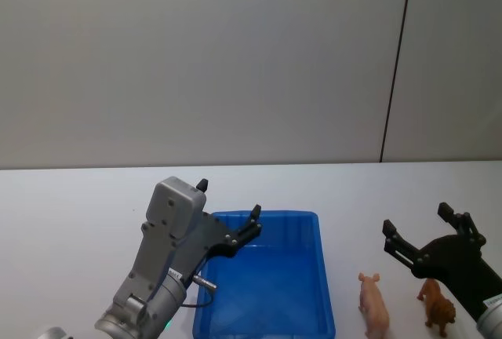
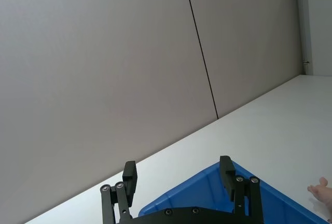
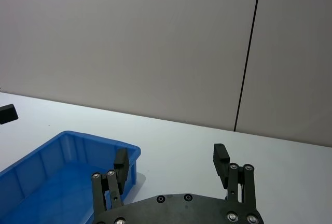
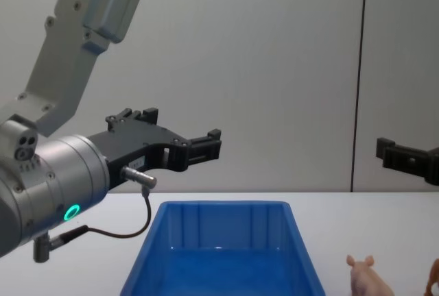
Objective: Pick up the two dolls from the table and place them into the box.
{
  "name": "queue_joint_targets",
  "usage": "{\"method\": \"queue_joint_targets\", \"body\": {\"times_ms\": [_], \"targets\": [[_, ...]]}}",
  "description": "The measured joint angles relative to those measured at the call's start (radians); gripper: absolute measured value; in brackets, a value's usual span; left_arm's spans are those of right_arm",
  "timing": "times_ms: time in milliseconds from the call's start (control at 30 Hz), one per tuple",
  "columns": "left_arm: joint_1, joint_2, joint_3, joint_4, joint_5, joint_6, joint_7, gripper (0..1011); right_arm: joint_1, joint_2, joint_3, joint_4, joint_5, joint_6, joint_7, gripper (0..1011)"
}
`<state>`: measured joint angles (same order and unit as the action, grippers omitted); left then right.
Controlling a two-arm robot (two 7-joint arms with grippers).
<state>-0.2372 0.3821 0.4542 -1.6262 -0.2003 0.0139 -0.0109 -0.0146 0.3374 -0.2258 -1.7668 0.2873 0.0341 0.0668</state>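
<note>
Glossy plastic box, matt white table

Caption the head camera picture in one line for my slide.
Both grippers open and raised: left gripper by the blue box, right gripper by the pig and brown animal on the table.

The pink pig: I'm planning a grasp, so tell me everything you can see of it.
The pink pig is a small pale pink toy, plastic by its look, with two pointed ears. It stands upright on the white table, ears end farther from the robot. It is right of the blue box, apart from it, with the brown animal apart on its other side. Only the table touches it.
</note>
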Motion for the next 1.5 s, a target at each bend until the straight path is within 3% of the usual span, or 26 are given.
{"method": "queue_joint_targets", "body": {"times_ms": [833, 1500], "targets": [[0.000, 0.000, 0.000, 0.000, 0.000, 0.000, 0.000, 1002, 0.000, 0.002, 0.002, 0.002, 0.000, 0.004, 0.004, 1003], [0.000, 0.000, 0.000, 0.000, 0.000, 0.000, 0.000, 1002, -0.033, 0.066, 0.041, 0.031, 0.043, 0.121, 0.057, 1003]]}}
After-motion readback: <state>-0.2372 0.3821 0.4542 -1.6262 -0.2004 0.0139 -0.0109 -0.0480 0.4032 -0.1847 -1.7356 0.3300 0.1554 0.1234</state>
